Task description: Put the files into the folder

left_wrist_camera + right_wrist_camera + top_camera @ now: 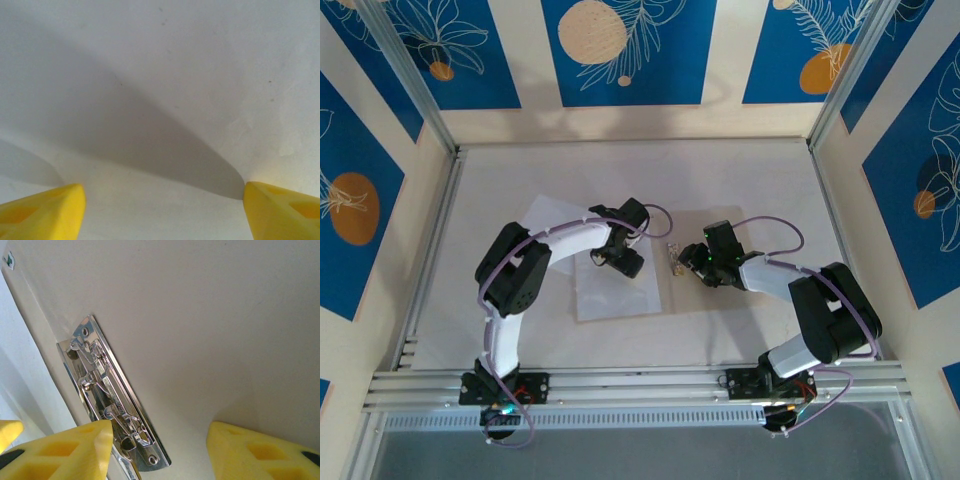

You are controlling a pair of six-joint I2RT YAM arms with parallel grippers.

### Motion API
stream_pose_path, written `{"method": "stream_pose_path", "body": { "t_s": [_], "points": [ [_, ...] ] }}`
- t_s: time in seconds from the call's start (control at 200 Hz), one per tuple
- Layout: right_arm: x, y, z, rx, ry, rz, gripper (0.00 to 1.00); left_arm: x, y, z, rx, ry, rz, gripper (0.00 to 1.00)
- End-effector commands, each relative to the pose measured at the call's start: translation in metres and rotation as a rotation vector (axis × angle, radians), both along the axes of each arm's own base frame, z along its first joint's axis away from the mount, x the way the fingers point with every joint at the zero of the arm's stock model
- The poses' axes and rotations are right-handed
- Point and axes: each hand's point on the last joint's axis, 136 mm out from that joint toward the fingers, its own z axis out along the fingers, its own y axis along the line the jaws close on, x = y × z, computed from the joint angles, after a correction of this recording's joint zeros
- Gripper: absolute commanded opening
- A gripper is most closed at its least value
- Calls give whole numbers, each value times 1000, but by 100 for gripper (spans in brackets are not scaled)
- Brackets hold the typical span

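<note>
left of the metal clip [672, 257], on the pale table [750, 180], lie the files [615, 295]: one white sheet sits square just beside the clip, and a second white sheet [545, 215] pokes out from under it, farther from the clip and turned at an angle. the left gripper [625, 262] hangs low over the near sheet, close to the clip's left side. from the left wrist its yellow fingers [50, 210] stand wide apart at the two lower corners, with plain white paper and a broad soft shadow between them; nothing is pinched, and i cannot tell whether the tips touch the sheet. the right gripper [695, 262] sits just right of the clip, pointed towards it. in the right wrist view the clip [112, 400] is a long shiny steel bar with a spring lever, fixed on the cream inner face of the folder [210, 315], which lies open and flat with white paper showing past its left edge. that gripper's jaws are about half spread and grasp nothing: one yellow finger [65, 452] is right against the clip's near end, the other stands well off over bare card.
</note>
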Motion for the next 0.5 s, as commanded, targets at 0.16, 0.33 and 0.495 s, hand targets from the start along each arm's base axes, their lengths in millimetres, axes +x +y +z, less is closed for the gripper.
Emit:
{"method": "stream_pose_path", "body": {
  "t_s": [0.16,0.33,0.495],
  "points": [
    [-21,-17,-28,-80,118,-34,55,-6,11,5,78,28,-86,82],
    [-20,-15,-28,-81,119,-31,55,-16,-24,23,-57,29,-106,84],
    [-21,-16,-29,-84,124,-30,55,-25,-43,30,-99,16,-123,85]
  ]
}}
